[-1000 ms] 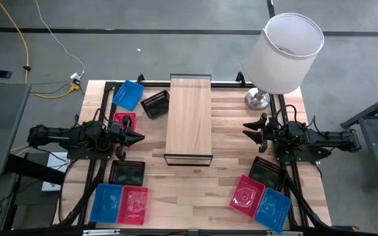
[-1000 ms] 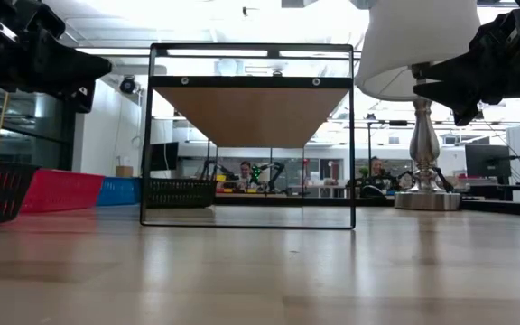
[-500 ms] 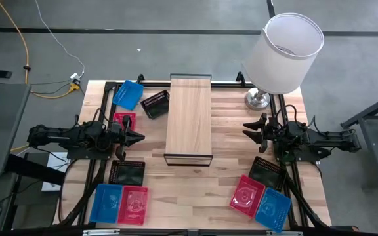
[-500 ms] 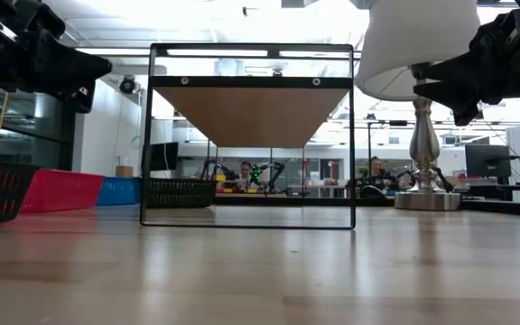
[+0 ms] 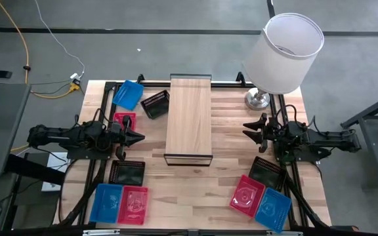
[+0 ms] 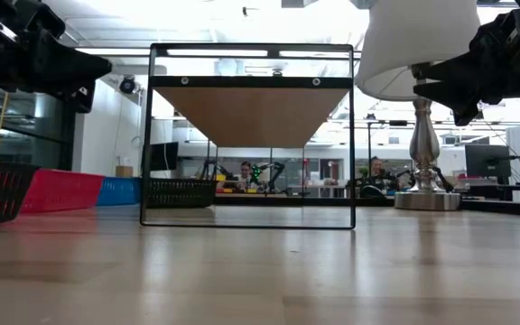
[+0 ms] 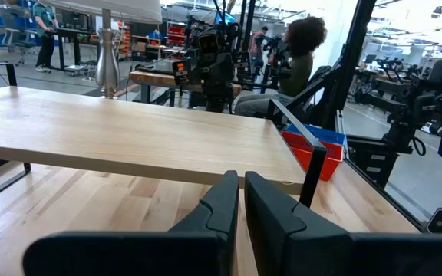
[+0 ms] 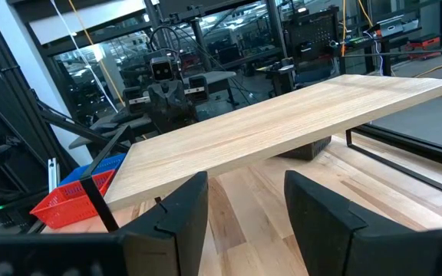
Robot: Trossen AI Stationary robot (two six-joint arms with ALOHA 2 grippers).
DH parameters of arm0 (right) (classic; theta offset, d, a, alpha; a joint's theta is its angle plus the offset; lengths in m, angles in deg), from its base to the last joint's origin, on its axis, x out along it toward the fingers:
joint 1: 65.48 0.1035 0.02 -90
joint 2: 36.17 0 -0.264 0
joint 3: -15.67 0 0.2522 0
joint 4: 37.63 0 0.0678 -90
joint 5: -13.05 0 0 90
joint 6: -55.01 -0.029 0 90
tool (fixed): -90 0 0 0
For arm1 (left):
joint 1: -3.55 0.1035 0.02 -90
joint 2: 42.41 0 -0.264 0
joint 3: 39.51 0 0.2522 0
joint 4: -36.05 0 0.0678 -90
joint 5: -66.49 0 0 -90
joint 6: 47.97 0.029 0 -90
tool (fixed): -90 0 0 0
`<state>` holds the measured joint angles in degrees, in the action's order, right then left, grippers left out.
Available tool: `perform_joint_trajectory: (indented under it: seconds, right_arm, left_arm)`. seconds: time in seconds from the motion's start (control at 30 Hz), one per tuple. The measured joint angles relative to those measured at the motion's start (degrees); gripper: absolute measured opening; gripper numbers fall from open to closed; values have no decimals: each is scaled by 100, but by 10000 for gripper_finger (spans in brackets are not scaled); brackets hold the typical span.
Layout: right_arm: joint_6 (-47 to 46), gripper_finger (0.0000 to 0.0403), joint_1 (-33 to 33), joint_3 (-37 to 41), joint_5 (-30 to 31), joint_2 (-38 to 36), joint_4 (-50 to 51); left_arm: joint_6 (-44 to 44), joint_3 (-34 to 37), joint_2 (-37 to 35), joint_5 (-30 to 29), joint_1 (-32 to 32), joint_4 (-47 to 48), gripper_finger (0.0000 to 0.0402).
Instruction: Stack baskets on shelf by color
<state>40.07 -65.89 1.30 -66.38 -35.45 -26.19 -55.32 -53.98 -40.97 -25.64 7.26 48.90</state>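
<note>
From the high view I have the shelf (image 5: 189, 120) standing in the middle of the desk (image 5: 228, 183), its plank bare on top. My left gripper (image 5: 136, 137) hangs at the left of the frame, pointing at the shelf's long side, its fingers (image 7: 222, 201) pressed almost together and holding nothing. My right gripper (image 5: 249, 128) sits opposite at the right of the frame, fingers (image 8: 183, 207) partly open, also holding nothing.

The baskets are scattered round the shelf. At upper left I see a blue basket (image 5: 128, 94) tilted near the desk's corner, a black basket (image 5: 155, 103) just beside the shelf, and a red basket (image 5: 124, 120) partly under my left arm. At lower left a black basket (image 5: 126, 173) lies above a blue basket (image 5: 106, 202) and a red basket (image 5: 133, 204) set side by side. At lower right a black basket (image 5: 266, 172) lies partly under my right arm, with a red basket (image 5: 246, 194) and a blue basket (image 5: 272, 209) next to each other below it.

A lamp (image 5: 286, 52) with a white shade stands at the upper right corner.
</note>
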Motion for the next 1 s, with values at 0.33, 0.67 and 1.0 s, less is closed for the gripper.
perform_joint_trajectory:
  seconds: [0.33,0.67,1.0]
  right_arm:
    - [0,161,1,1,0,1,0]
    - [-2,161,2,-1,0,1,0]
    - [0,161,1,0,0,1,-1]
  left_arm:
    - [-1,0,-1,-1,2,0,19]
    - [-1,0,1,-65,2,-11,19]
    - [-1,0,1,-66,2,-15,19]
